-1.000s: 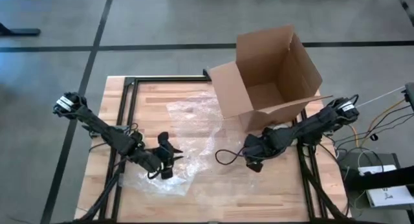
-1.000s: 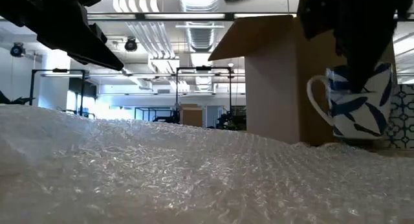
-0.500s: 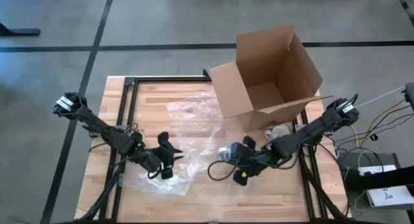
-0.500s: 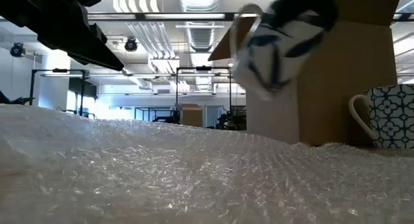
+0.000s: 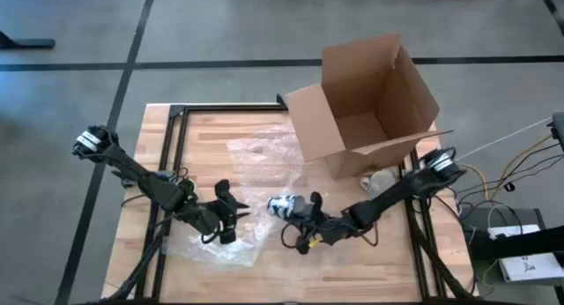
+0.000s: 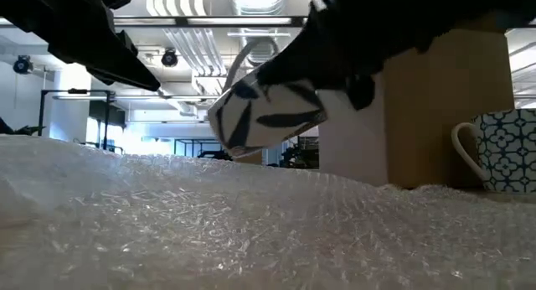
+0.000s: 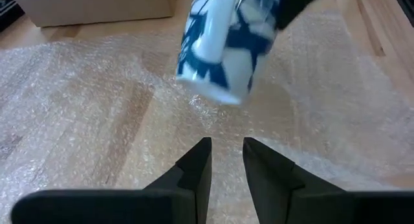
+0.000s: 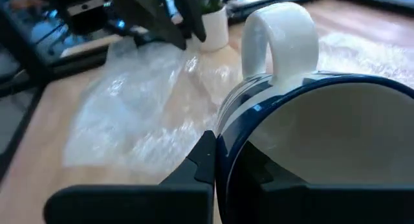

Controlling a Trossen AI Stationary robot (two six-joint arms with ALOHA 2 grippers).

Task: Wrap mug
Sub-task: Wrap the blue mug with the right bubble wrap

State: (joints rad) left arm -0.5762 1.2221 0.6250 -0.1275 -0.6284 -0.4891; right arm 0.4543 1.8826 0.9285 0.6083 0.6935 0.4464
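A white mug with blue leaves (image 5: 281, 204) (image 6: 266, 114) (image 7: 226, 39) hangs tipped over the clear bubble wrap (image 5: 251, 177) (image 6: 209, 223), which lies flat on the table. My right gripper (image 5: 300, 212) (image 8: 217, 169) is shut on the mug and reaches in from the table's right. My left gripper (image 5: 231, 219) (image 7: 226, 160) hovers low over the wrap's near left part. It is open by a narrow gap with nothing in it, and it points at the mug's bottom. My right gripper holds the mug at its rim (image 8: 226, 130), close below the handle (image 8: 278, 36). One finger (image 8: 202, 160) lies on the outer wall; the other is inside the mug. The fingers come nearly level from the table's right. The mug is clear of the wrap, its bottom (image 6: 224, 126) tipped toward the left.
An open cardboard box (image 5: 370, 98) (image 6: 419, 114) stands at the far right of the table. A second mug (image 5: 379, 179) (image 6: 502, 152) with a blue tile pattern stands by the box's near side. Bare wood (image 5: 291, 270) lies along the near edge.
My right gripper has carried the leaf mug from beside the box toward the table's left, over the bubble wrap. The mug has gone from upright to tipped, its bottom now leading. The patterned mug behind it has come into sight.
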